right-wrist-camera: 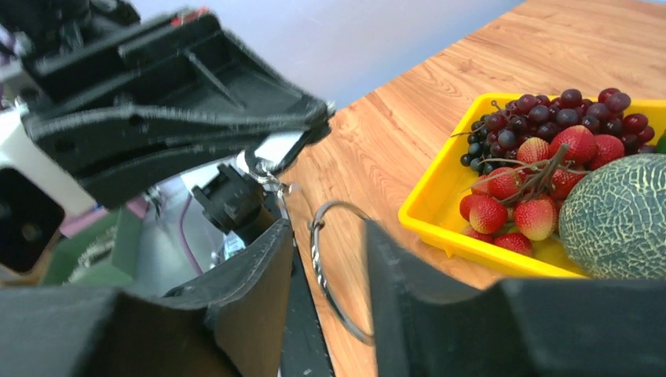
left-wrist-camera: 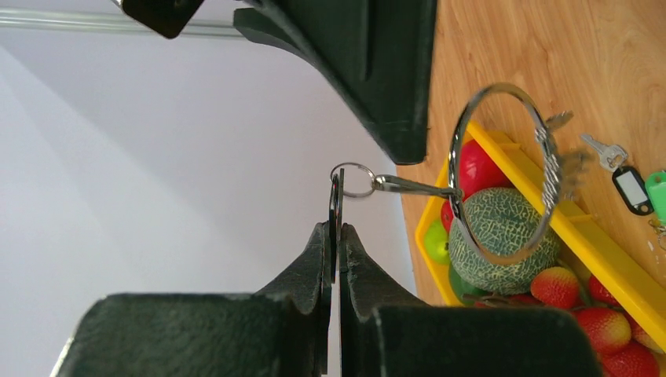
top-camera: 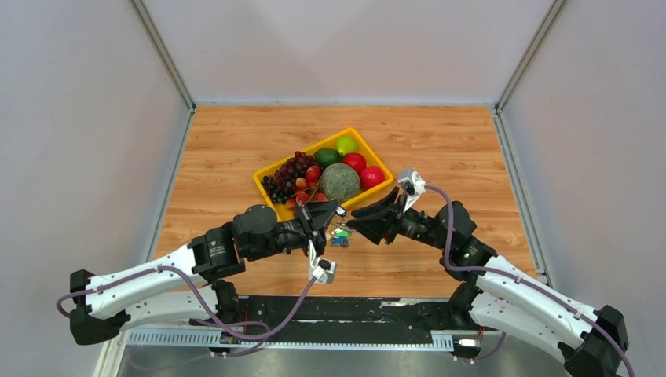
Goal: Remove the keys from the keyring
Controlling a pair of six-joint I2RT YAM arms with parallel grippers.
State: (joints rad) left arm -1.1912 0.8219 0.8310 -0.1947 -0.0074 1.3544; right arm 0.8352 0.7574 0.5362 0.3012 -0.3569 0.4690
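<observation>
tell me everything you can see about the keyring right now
The keyring is one large, thin, round loop of shiny silver wire, with a thicker doubled stretch on one side. It hangs off the wooden table, near the yellow tray. A short metal link joins it to a small ring. That ring carries a flat dark piece, and the left tool is shut on it. The right tool is open, with a finger on either side of the loop; whether they touch it cannot be told.

**Keyring in the air, 1 key down**

Keyring (left-wrist-camera: pixel 549 169): thin silver loop, upright, clear of the table (left-wrist-camera: pixel 510 39). 1 small ring (left-wrist-camera: pixel 353 179) links it to a dark flat piece (left-wrist-camera: pixel 337 206), seen edge-on. On the table: 1 silver key (left-wrist-camera: pixel 601 149) with a black tag (left-wrist-camera: pixel 632 188), a green tag (left-wrist-camera: pixel 658 192) just beside.
</observation>
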